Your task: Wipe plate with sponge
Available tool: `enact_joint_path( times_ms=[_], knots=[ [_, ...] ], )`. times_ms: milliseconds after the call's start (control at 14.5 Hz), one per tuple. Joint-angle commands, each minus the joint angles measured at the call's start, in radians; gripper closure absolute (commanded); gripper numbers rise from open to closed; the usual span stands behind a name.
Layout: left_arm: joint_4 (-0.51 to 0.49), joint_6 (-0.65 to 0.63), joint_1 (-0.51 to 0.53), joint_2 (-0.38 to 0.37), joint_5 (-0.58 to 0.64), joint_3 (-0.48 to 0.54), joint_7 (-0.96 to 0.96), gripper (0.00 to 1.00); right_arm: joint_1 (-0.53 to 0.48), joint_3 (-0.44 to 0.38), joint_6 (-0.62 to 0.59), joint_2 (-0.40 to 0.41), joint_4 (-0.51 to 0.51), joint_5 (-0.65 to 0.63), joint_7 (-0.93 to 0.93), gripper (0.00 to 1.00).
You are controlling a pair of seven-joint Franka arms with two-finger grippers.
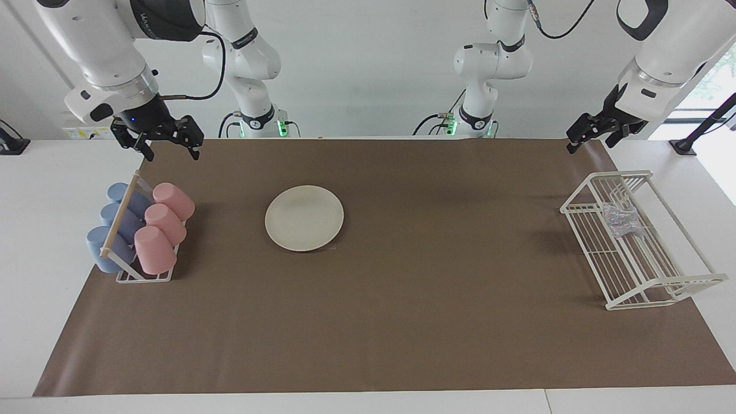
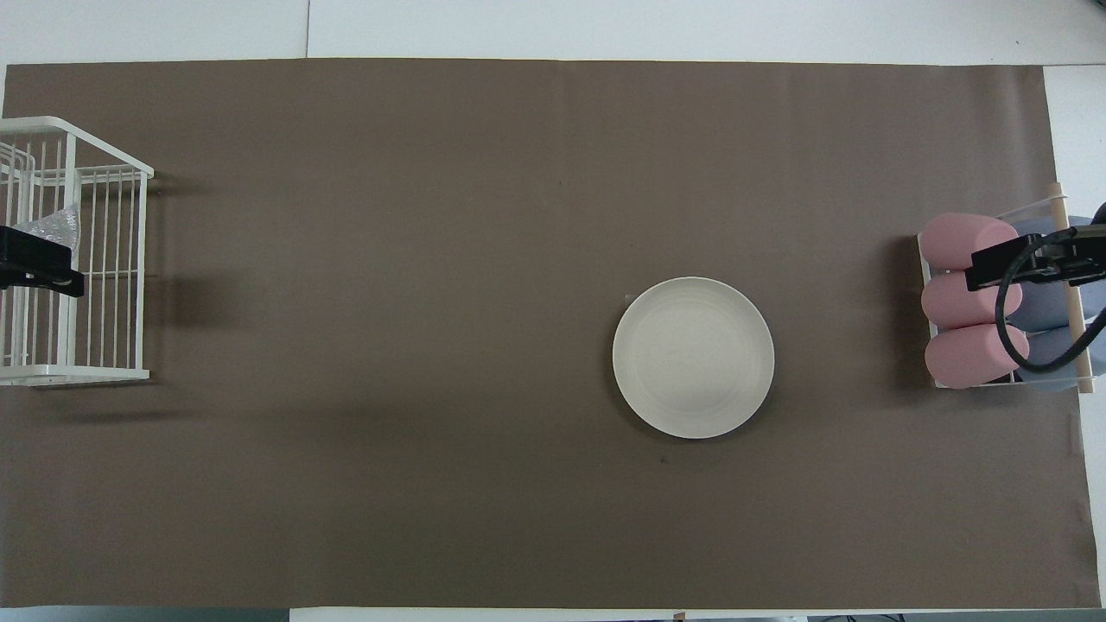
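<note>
Left gripper [image 1: 587,138] of mine hangs empty above the wire rack [image 1: 661,287], fingers apart as far as I can tell, and the sponge [image 1: 620,221] lies inside that rack, below it, the plate [image 1: 304,218] well apart toward the cups [image 1: 167,224].

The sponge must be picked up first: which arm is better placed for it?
Probably the left. The sponge lies in the white wire rack at the left arm's end, just below the left claw. The right claw hangs by the cups.
</note>
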Motion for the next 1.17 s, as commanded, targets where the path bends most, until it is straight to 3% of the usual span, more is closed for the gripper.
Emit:
enact_joint_path(
  times_ms=[0, 413, 620, 827, 964, 1102],
  knots=[
    [-0.026, 0.02, 0.009, -0.02, -0.011, 0.0, 0.016, 0.0, -0.004, 0.009, 0.007, -0.001, 0.002, -0.016, 0.014, 0.0],
    [-0.054, 0.029, 0.009, -0.034, 0.009, 0.007, 0.002, 0.0, -0.004, 0.009, 0.01, -0.002, -0.004, -0.015, 0.019, 0.0],
    [-0.117, 0.075, -0.022, -0.052, 0.171, -0.003, -0.118, 0.0, -0.004, 0.01, 0.012, -0.007, -0.013, -0.013, 0.117, 0.0],
    [-0.128, 0.118, -0.092, 0.016, 0.377, -0.003, -0.146, 0.0, 0.025, 0.015, 0.013, -0.016, -0.036, -0.012, 0.327, 0.0],
    [-0.124, 0.147, -0.097, 0.072, 0.448, -0.003, -0.166, 0.0, 0.053, 0.015, 0.007, -0.019, -0.037, -0.006, 0.469, 0.0],
    [-0.114, 0.178, -0.119, 0.173, 0.549, -0.005, -0.279, 0.0, 0.081, 0.015, 0.01, -0.022, -0.042, -0.001, 0.609, 0.0]
  ],
)
